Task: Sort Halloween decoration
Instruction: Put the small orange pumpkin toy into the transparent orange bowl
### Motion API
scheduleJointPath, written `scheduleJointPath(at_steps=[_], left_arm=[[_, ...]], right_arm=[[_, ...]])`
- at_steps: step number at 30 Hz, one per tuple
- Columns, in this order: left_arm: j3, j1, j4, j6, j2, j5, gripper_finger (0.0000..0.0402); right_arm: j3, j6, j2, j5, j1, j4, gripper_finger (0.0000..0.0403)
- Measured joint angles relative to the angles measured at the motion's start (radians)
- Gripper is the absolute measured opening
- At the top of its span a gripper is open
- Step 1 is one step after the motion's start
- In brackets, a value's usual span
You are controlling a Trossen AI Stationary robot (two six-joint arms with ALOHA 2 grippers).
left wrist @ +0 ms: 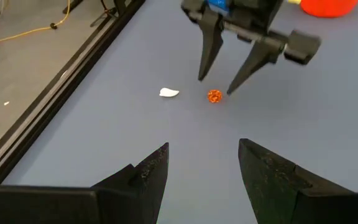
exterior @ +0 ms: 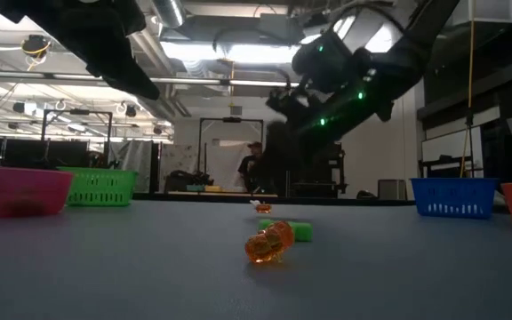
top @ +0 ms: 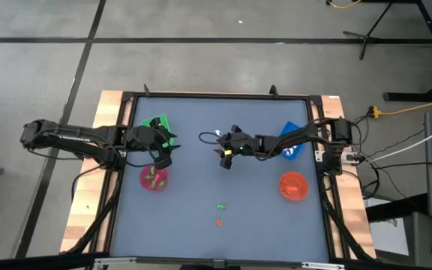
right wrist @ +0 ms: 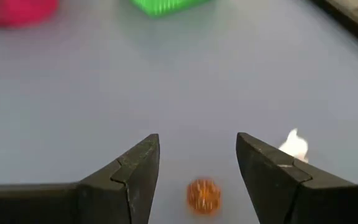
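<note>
We see a blue-grey table (top: pixel 201 217) w/ a green tray (top: pixel 158 124) and pink bowl (top: pixel 154 178) on its left, blue tray (top: pixel 291 146) and orange bowl (top: pixel 293 186) on its right. Near the front: green figure (top: pixel 221 205), orange figure (top: pixel 218 222). Mid-table: small orange ball (left wrist: pixel 214 96) beside a white figure (left wrist: pixel 169 93).

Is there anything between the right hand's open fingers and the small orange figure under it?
No. In the right wrist view the right hand is open with the orange figure in line with its gap, only bare tabletop between; a white figure lies beside.

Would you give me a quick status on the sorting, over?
Right gripper open over orange figure. Left gripper open, waiting by green tray. White figure beside it.
</note>
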Motion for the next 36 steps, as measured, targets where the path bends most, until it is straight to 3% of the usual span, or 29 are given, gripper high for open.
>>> scheduleJointPath(at_steps=[15,36], left_arm=[[0.0,0.0,0.004,-0.003,0.0,0.002,0.0178],[0.0,0.0,0.009,-0.003,0.001,0.002,0.0178]], right_arm=[[0.0,0.0,0.062,0.064,0.0,-0.024,0.0214],[0.003,0.006,0.115,0.054,0.0,-0.03,0.0214]])
